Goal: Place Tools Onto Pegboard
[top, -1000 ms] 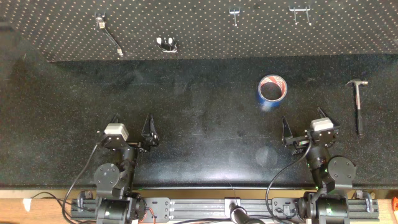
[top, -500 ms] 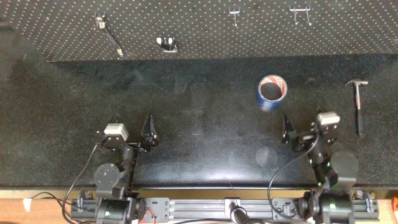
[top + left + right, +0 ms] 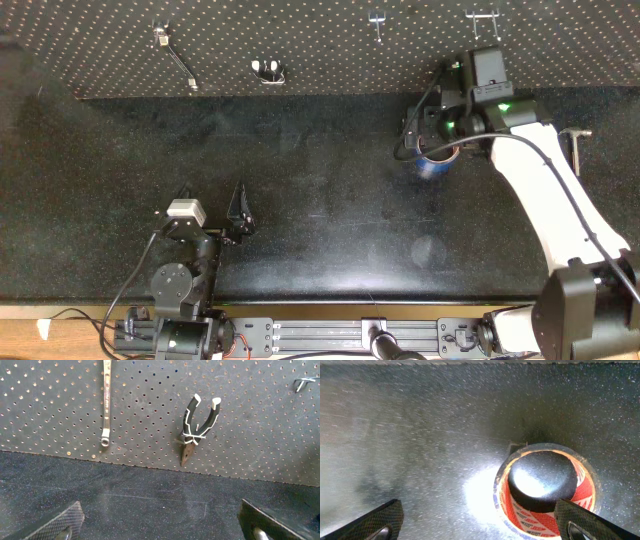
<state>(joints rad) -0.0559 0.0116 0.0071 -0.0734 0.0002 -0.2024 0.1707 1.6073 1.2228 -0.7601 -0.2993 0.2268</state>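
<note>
- A black, speckled worktop (image 3: pixel 320 200) spreads beneath and ahead of both pairs of fingers.
- A dark perforated pegboard (image 3: pixel 150 410) stands as the back wall, well beyond the fingers (image 3: pixel 57 522) of the left gripper (image 3: pixel 160 516), and meets the worktop along a straight seam.
- A bright patch of reflected light (image 3: pixel 475 492) lies on the worktop between the fingers (image 3: pixel 377 521) of the right gripper (image 3: pixel 482 516).
- A pale wooden edge (image 3: pixel 300 308) runs along the worktop's near side, behind the fingers.

Tape roll (image 3: pixel 520 515) stands alone; hammer (image 3: pixel 576 160) well apart; pegboard (image 3: pixel 320 50) behind.
</note>
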